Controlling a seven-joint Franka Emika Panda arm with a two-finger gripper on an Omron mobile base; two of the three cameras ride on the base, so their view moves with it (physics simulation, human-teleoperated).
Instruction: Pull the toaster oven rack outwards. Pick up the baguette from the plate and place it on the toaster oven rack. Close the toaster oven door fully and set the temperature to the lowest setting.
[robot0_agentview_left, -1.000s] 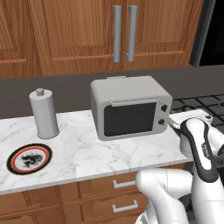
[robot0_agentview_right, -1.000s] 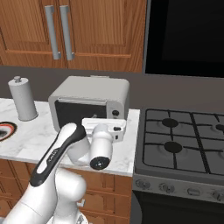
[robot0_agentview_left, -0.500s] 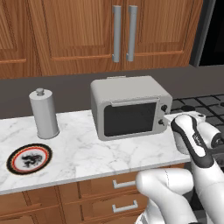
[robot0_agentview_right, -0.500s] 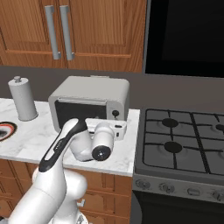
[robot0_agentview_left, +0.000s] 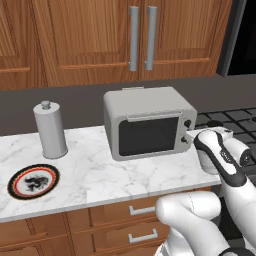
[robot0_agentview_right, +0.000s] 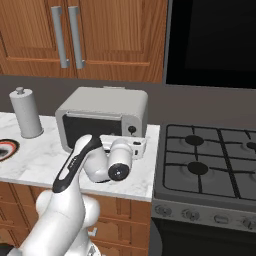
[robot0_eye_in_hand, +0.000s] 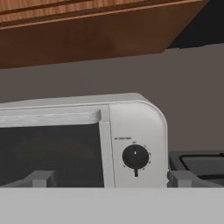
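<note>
Right now I have the gripper (robot0_eye_in_hand: 107, 179) with its fingers spread wide and nothing between them, poised just in front of the toaster oven (robot0_agentview_left: 150, 125), level with the temperature knob (robot0_eye_in_hand: 135, 157). Behind it the toaster oven door (robot0_agentview_left: 149, 136) looks shut. Toward the counter's (robot0_agentview_left: 100, 175) left front edge the plate (robot0_agentview_left: 32, 181) sits with no baguette on it, so I judge the loading and closing done, and only turning the knob to its lowest setting remains.
</note>
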